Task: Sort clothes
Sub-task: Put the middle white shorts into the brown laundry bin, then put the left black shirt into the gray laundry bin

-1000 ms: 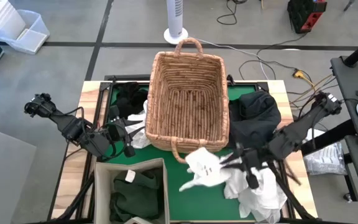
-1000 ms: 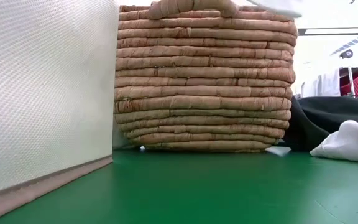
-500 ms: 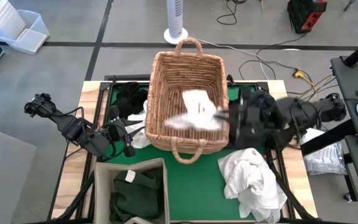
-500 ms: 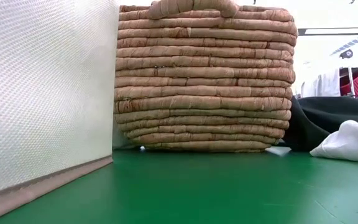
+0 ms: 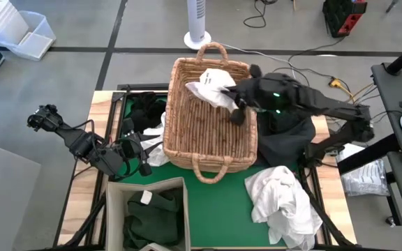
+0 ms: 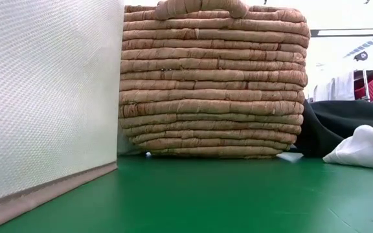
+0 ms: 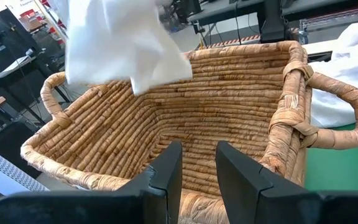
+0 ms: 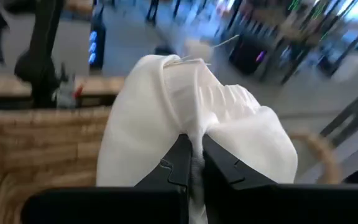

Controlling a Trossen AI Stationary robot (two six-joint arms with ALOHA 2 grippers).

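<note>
The tan wicker basket (image 5: 211, 115) stands in the middle of the green mat. Above the basket's far end, my right gripper (image 5: 230, 97) is shut on a white garment (image 5: 209, 84). That garment also shows in the left wrist view (image 7: 117, 37), hanging clear above the basket's inside. My left gripper (image 5: 149, 159) is at the basket's near left corner, part open just outside the rim. More clothes lie around the basket. A white pile (image 5: 285, 202) is at the near right and a black garment (image 5: 288, 129) to the right. Black (image 5: 145, 108) and white (image 5: 155, 146) pieces lie on the left. My left gripper has nothing between its two fingers (image 7: 166, 177), coming about level from the table's left. The basket stands on the mat. My right gripper pinches a bunched fold of the white garment (image 8: 194, 134) between its two shut fingers (image 8: 179, 165). The fingers come from the table's right, slanting a little downward. The cloth hangs slack, lifted clear over the basket.
A beige fabric bin (image 5: 117, 209) with dark green garments (image 5: 145, 216) stands at the near left; its wall (image 6: 44, 97) fills the left of the low view. A white fan (image 5: 197, 24) stands on the floor beyond the table's far edge.
My right gripper has swung up from the white pile at the near right toward the far edge, carrying the white garment. The garment has gone from in front of the basket to above its far end, lifted clear.
</note>
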